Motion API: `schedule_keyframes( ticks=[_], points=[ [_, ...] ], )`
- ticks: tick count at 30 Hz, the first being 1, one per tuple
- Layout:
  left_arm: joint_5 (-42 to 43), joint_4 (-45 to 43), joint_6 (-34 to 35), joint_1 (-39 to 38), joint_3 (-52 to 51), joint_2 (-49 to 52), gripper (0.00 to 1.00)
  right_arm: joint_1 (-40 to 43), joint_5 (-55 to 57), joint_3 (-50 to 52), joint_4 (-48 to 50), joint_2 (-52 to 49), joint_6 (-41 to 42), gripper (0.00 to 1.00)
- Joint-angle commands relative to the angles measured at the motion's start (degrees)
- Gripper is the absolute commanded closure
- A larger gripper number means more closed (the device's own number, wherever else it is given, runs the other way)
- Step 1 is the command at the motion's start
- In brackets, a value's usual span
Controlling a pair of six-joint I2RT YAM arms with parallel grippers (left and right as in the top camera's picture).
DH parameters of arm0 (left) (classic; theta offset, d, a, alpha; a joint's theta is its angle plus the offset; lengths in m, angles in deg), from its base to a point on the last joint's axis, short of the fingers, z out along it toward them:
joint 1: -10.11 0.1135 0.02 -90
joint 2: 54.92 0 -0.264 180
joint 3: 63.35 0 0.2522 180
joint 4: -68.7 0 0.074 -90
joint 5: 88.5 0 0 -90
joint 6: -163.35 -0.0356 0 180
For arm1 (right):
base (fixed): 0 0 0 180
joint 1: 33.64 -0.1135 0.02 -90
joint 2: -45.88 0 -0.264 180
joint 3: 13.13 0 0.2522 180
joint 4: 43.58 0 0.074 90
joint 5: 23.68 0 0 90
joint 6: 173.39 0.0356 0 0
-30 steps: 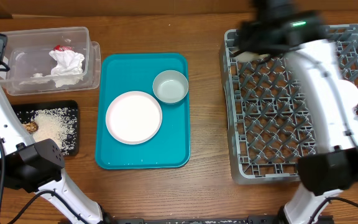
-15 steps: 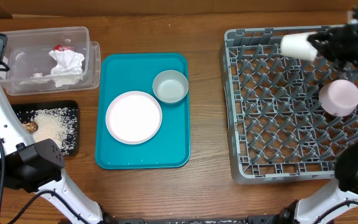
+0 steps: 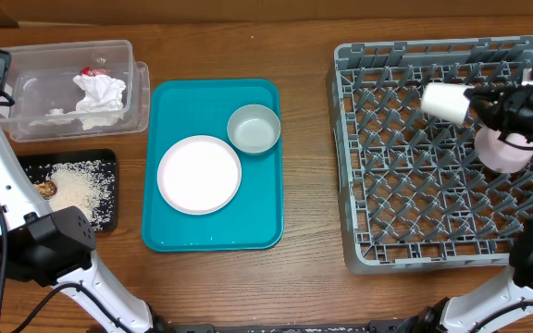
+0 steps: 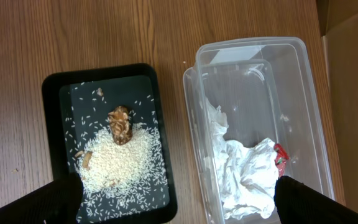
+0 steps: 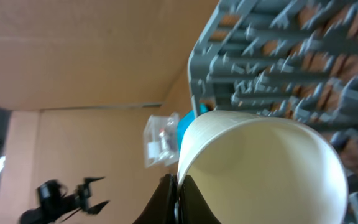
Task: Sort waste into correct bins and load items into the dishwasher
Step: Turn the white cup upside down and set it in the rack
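My right gripper (image 3: 477,102) is shut on the rim of a white cup (image 3: 444,100), held on its side above the back right of the grey dish rack (image 3: 405,185). The right wrist view shows the fingers (image 5: 178,186) pinching the cup's rim (image 5: 260,168), with the rack (image 5: 278,62) behind. A pink cup (image 3: 505,153) sits in the rack just in front of my gripper. My left gripper (image 4: 179,196) is open and empty, high above the black tray of rice (image 4: 107,149) and the clear bin (image 4: 260,124).
A teal tray (image 3: 211,231) in the middle holds a white plate (image 3: 199,174) and a pale bowl (image 3: 254,128). The clear bin (image 3: 63,55) with crumpled tissue and the black rice tray (image 3: 109,162) stand at the left. The left arm runs along the left edge.
My right arm swung off the rack's back left to its right side, uncovering the pink cup. The white cup then moved a little toward the front, still gripped. The left arm stayed still.
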Motion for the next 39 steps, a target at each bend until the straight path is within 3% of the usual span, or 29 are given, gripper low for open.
schedule_keyframes(
  ticks=[1, 6, 21, 39],
  points=[
    [-1.1, 0.0, 0.6, -0.1, -0.2, 0.3, 0.00, -1.4, -6.1, 2.1, 0.2, 1.0, 0.0, 0.96],
    [-1.1, 0.0, 0.6, -0.1, -0.2, 0.3, 0.00, -3.0, -3.8, 3.3, -3.7, 0.9, -2.3, 0.96],
    [-1.1, 0.0, 0.6, -0.1, -0.2, 0.3, 0.00, -3.1, 3.5, 5.3, 1.4, 0.7, -1.7, 0.96],
    [-1.1, 0.0, 0.6, -0.1, -0.2, 0.3, 0.00, -3.0, 17.0, 5.3, 0.3, 0.7, -0.2, 0.95]
  ],
)
